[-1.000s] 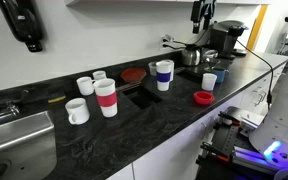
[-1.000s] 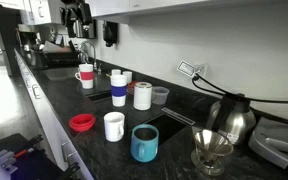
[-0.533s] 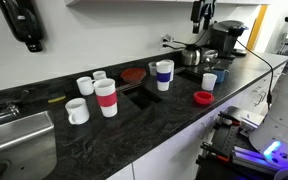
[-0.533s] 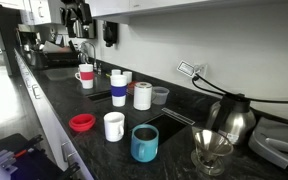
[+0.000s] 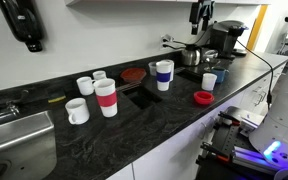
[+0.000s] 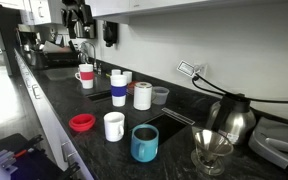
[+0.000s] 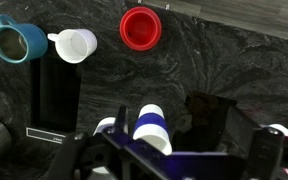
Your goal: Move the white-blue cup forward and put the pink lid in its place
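Gripper (image 7: 184, 152) is hanging above the counter (image 5: 134, 140), jaws looking spread wide, gripping nothing. White-blue cup (image 5: 164, 74) is standing upright toward the counter's back. It's probably rigid, slick and breakable, so pinching across the blue band looks safest. Pink lid (image 5: 203, 97) is lying near the counter's front edge, likely light.

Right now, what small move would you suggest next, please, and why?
Probably lower the gripper over the blue-banded cup: it looks open, the cup stands below it, ungripped, and the lid lies apart.
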